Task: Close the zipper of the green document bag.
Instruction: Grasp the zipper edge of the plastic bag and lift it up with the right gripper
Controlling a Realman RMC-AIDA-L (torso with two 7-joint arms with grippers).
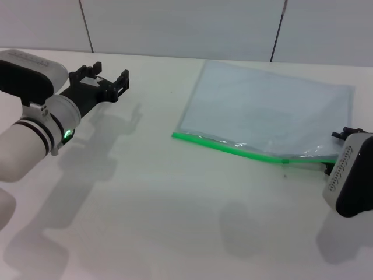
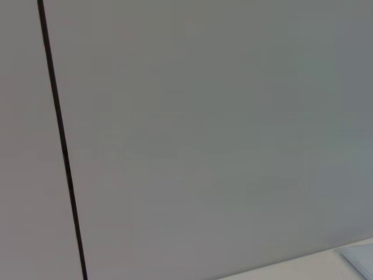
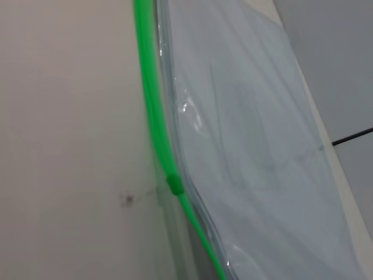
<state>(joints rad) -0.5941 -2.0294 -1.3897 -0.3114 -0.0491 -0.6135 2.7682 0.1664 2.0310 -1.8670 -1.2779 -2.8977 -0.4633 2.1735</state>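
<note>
The green document bag [image 1: 265, 114] lies flat on the white table, right of centre, and is translucent bluish-grey. Its zipper [image 1: 233, 148] is the bright green strip along the bag's near long edge. The small green slider [image 1: 285, 161] sits towards the strip's right end. In the right wrist view the zipper [image 3: 149, 99] and slider [image 3: 174, 184] run beside the bag [image 3: 245, 146], and past the slider the edge gapes. My right gripper [image 1: 335, 153] is at the bag's right end, by the zipper. My left gripper [image 1: 106, 74] hovers open and empty at the far left.
The white table [image 1: 151, 198] stretches between the two arms. A grey panelled wall [image 2: 204, 128] with dark seams stands behind it. The left wrist view shows that wall and a corner of the bag [image 2: 362, 256].
</note>
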